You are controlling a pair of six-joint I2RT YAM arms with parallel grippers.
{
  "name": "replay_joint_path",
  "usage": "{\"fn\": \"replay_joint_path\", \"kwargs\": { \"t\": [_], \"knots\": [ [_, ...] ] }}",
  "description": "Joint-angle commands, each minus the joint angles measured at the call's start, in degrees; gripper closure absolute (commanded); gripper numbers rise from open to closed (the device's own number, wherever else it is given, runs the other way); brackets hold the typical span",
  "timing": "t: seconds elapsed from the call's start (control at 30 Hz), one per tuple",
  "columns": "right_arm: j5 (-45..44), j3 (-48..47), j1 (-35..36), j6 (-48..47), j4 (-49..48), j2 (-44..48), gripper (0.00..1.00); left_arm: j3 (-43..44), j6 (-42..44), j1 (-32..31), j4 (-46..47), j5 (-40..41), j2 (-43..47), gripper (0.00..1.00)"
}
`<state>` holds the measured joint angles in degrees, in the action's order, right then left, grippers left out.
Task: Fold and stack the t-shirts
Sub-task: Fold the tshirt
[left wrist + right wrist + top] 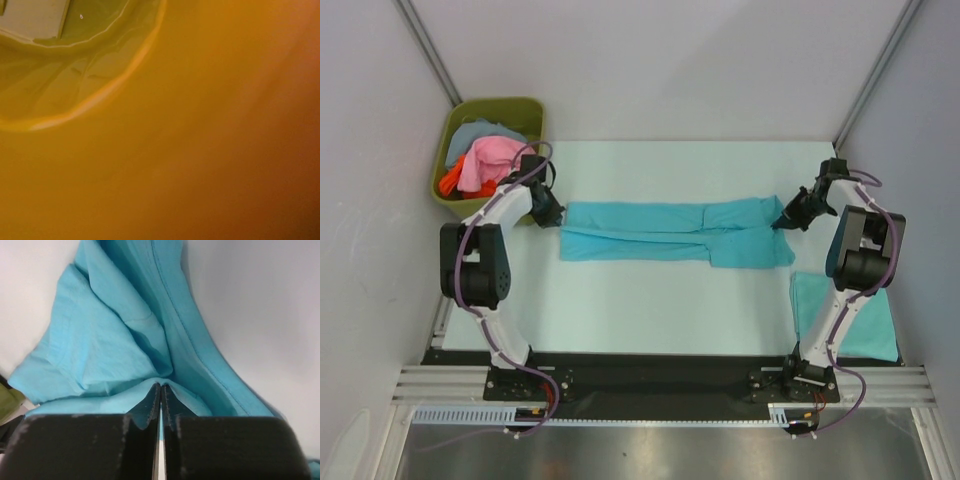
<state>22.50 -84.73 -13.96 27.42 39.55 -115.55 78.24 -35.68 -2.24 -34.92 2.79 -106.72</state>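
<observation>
A turquoise t-shirt (675, 232) lies on the white table, folded lengthwise into a long band between my two grippers. My right gripper (786, 222) is at its right end. In the right wrist view its jaws are closed on a pinch of the shirt's fabric (120, 340), with the gripper (161, 388) at the fold. My left gripper (550, 212) is at the shirt's left end, beside the bin. The left wrist view is filled by an orange blur (200, 150), so its fingers are hidden. A second teal t-shirt (860, 320) lies folded at the near right.
An olive-green bin (455, 120) stands at the table's far left corner, holding pink (495, 160), orange and grey clothes. Its wall shows in the left wrist view (75, 60). The right arm's links hang over the folded shirt. Grey walls enclose the table.
</observation>
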Motion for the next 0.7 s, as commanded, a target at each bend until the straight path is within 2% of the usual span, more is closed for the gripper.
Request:
{"fn": "replay_joint_path", "kwargs": {
  "t": [0.0,0.07,0.13,0.17,0.27,0.4,0.53,0.67],
  "knots": [
    [1.05,-3.42,-0.55,0.36,0.00,-1.78,0.93,2.97,1.40,0.75,4.95,0.47,-5.60,0.95],
    [1.05,-3.86,-0.55,-0.34,0.09,-2.14,0.81,3.94,1.84,0.31,4.25,1.95,-5.61,0.83],
    [1.05,-4.74,-0.55,-1.14,0.53,-2.23,0.77,4.46,3.15,-0.57,4.24,3.36,-5.00,0.71],
    [0.53,-5.09,-0.55,-1.40,1.22,-2.23,0.70,4.82,3.34,-0.92,3.89,4.58,-4.99,0.64],
    [-1.05,-6.76,-0.63,-3.33,3.07,-1.79,0.60,5.70,4.13,-1.63,2.49,6.87,-4.12,0.57],
    [-5.00,-9.31,-0.63,-6.67,6.76,-0.04,0.52,5.79,5.53,-2.76,1.78,9.95,-1.40,0.44],
    [-10.01,-8.71,-0.55,-8.34,9.05,4.09,0.46,6.84,8.87,-6.18,0.47,14.34,1.33,0.22],
    [-9.50,-4.41,-0.55,-8.09,9.14,8.22,0.43,7.98,11.68,-9.36,-0.85,19.61,4.40,0.19]
  ]
}}
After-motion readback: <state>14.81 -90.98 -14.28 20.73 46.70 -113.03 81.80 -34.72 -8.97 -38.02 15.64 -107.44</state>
